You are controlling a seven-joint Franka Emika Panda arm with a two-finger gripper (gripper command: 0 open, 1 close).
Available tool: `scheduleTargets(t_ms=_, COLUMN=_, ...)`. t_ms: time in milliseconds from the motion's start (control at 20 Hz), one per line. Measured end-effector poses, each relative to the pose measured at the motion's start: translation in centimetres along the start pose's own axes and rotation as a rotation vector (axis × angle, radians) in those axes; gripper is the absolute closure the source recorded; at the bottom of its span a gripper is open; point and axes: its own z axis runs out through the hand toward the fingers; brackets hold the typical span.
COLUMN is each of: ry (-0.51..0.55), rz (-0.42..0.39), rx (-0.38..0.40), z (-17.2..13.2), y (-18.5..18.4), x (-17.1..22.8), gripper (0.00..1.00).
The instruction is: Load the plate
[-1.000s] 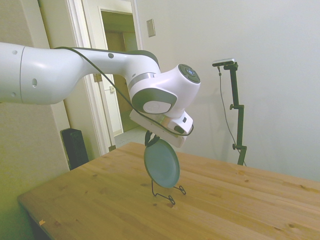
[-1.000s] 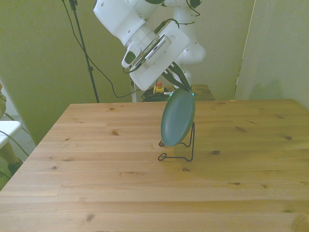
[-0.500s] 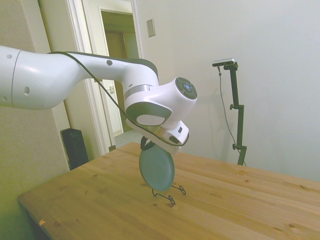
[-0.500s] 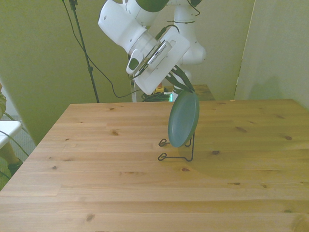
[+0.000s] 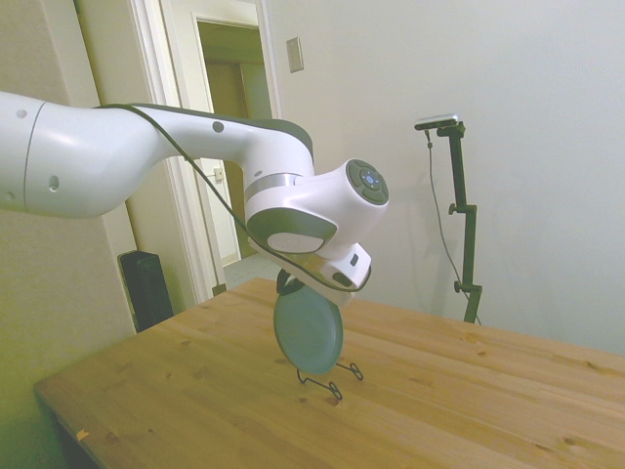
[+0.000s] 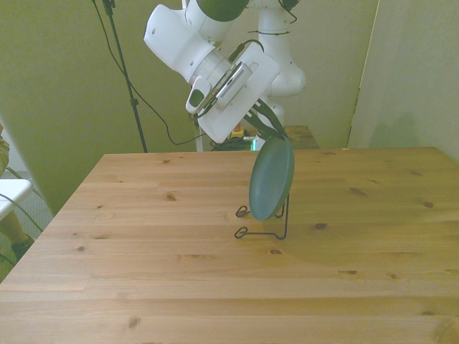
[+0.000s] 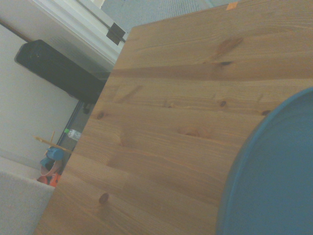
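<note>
The dull teal plate (image 5: 309,329) (image 6: 271,179) stands almost on edge, tilted, with its lower rim down among the wires of the thin black wire stand (image 5: 327,376) (image 6: 267,226) on the wooden table (image 6: 143,251). My gripper (image 5: 289,284) (image 6: 271,133) is shut on the plate's upper rim, its dark fingers pinching it from above. Close up in the wrist view, the plate (image 7: 274,176) fills one corner over the table boards. Whether the plate rests on the stand or only hangs in it I cannot tell.
A dark speaker box (image 5: 146,288) (image 7: 58,68) stands on the floor beyond the table's edge, beside an open doorway (image 5: 229,147). Cables hang behind the table in the front view. Bare boards spread all around the stand.
The arm has carried the plate lower and toward the front view's right over the stand, then steadied; in the last half second it has barely shifted.
</note>
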Motion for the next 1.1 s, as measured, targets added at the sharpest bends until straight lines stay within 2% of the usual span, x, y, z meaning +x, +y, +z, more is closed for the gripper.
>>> scheduleTargets(t_ms=1100, ry=-0.021, rz=0.019, rx=0.002, z=2.2, y=1.1, x=2.1, gripper=1.0)
